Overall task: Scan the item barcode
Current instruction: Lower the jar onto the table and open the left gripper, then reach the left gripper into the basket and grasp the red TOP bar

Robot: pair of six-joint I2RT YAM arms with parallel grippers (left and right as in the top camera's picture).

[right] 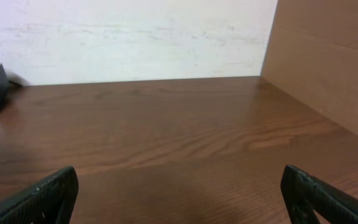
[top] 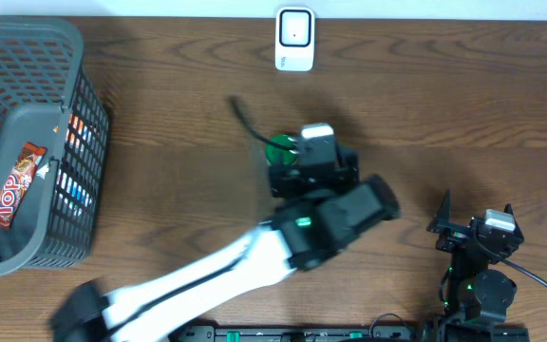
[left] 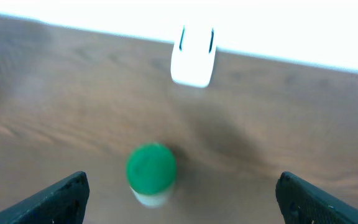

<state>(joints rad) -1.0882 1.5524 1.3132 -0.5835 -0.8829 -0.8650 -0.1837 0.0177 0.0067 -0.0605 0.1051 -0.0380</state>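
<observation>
The item is a small white bottle with a green cap (left: 151,168), standing upright on the wooden table. In the overhead view only its green cap (top: 279,150) shows, beside the left wrist. My left gripper (left: 183,180) is open wide. The bottle stands just ahead of its fingers (left: 61,199) and left of centre, touching neither. The white barcode scanner (top: 294,38) stands at the table's far edge, beyond the bottle, and also shows as the scanner (left: 193,57) in the left wrist view. My right gripper (right: 180,171) is open over bare table at the front right (top: 473,211).
A grey mesh basket (top: 36,123) stands at the left edge with a red Top candy bar (top: 15,185) and other packets in it. A brown cardboard wall (right: 328,68) rises on the right side of the right wrist view.
</observation>
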